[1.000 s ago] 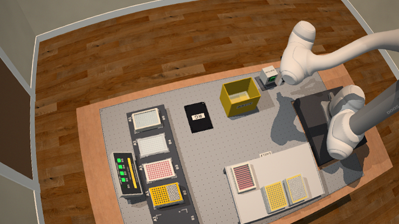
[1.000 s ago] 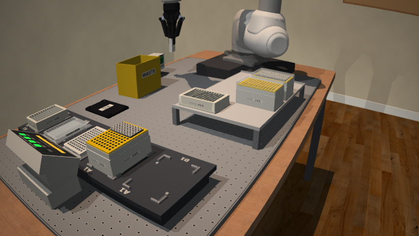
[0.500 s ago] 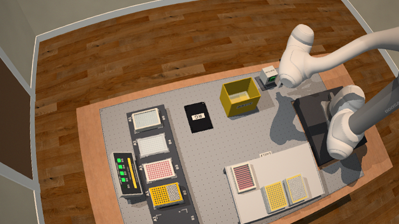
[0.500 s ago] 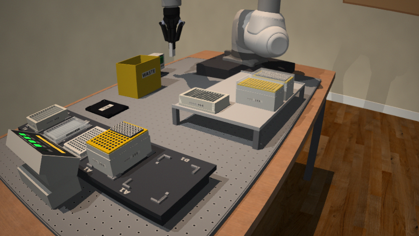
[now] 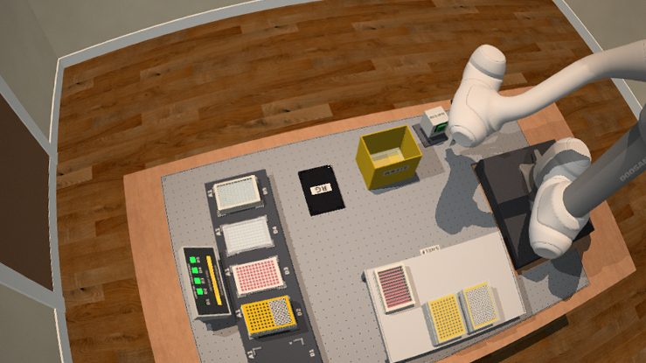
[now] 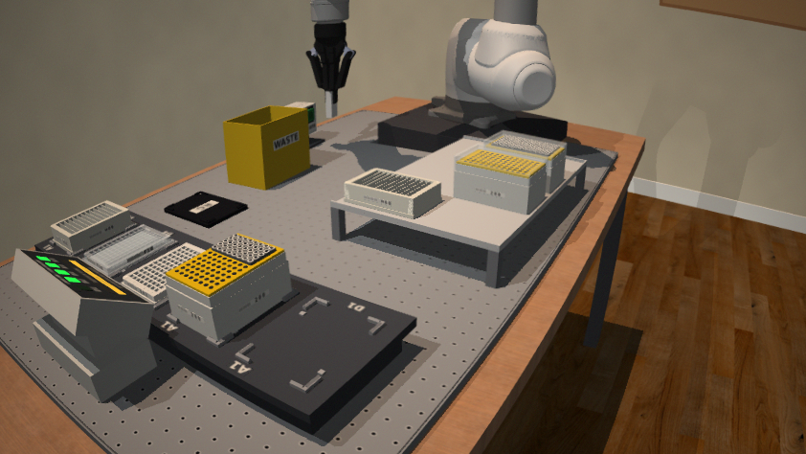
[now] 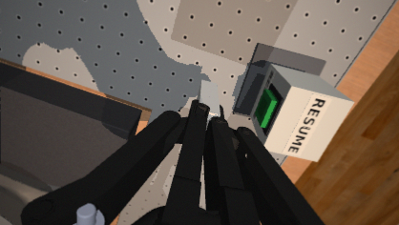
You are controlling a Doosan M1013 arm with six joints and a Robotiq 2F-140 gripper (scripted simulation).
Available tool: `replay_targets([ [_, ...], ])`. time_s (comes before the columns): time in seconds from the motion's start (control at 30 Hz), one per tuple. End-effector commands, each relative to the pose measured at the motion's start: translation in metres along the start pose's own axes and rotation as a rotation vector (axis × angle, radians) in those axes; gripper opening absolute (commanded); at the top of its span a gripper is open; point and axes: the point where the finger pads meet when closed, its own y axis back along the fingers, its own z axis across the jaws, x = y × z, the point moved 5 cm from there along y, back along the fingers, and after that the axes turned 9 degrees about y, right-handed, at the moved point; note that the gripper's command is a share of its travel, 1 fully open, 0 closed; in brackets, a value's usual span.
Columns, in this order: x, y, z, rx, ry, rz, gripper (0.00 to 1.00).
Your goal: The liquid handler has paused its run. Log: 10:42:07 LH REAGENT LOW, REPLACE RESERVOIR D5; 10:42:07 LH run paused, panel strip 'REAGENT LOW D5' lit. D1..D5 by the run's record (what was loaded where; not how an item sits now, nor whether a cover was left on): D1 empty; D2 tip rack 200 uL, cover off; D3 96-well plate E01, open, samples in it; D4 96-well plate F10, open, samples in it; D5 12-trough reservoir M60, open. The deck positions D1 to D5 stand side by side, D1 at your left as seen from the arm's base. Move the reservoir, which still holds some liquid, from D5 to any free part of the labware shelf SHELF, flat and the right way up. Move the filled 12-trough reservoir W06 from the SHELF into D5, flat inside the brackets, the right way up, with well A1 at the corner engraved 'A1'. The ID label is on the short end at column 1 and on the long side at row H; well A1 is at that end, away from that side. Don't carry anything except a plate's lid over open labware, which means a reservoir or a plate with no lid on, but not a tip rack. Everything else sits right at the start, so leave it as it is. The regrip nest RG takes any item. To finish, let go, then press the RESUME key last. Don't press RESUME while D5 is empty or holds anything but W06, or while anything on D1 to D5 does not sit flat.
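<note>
The end effector (image 7: 208, 111) was closed to its narrowest with nothing between its fingers, which met at the tips where a pale pad showed, and it hung above the perforated worktop (image 5: 374, 225) just beside the RESUME box (image 7: 305, 125), level with that box's green key (image 7: 265, 107) but not touching it as far as the wrist view showed. In the exterior view the end effector (image 6: 330, 84) pointed straight down behind the yellow WASTE bin (image 6: 264, 147), with the RESUME box (image 6: 302, 115) partly hidden behind that bin. The arm (image 5: 544, 94) reached across from its dark base plate (image 5: 495, 185) at the worktop's far corner. Near the bin lay the black regrip nest RG (image 5: 321, 189). On the dark deck (image 5: 275, 351), a pale reservoir (image 5: 236, 192) sat in D5, with a clear well plate (image 5: 245, 234) in D4, a pink-filled well plate (image 5: 257, 275) in D3, and a yellow-topped tip rack (image 5: 268, 314) in D2, while the brackets of D1 (image 5: 284, 358) held nothing. Beside the deck stood the status panel (image 5: 202, 282) with four green lights and an amber strip lit. On the white labware shelf (image 5: 463, 273) rested a reservoir with reddish troughs (image 5: 393, 286) and two more tip racks, one yellow-topped (image 5: 443, 316) and one grey-topped (image 5: 480, 304); their ID labels were too small to read.
</note>
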Motion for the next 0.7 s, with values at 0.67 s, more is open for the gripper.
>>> replay_targets([
  [0.67,0.0,-0.034,0.0,0.0,0.0,0.0,0.0],
])
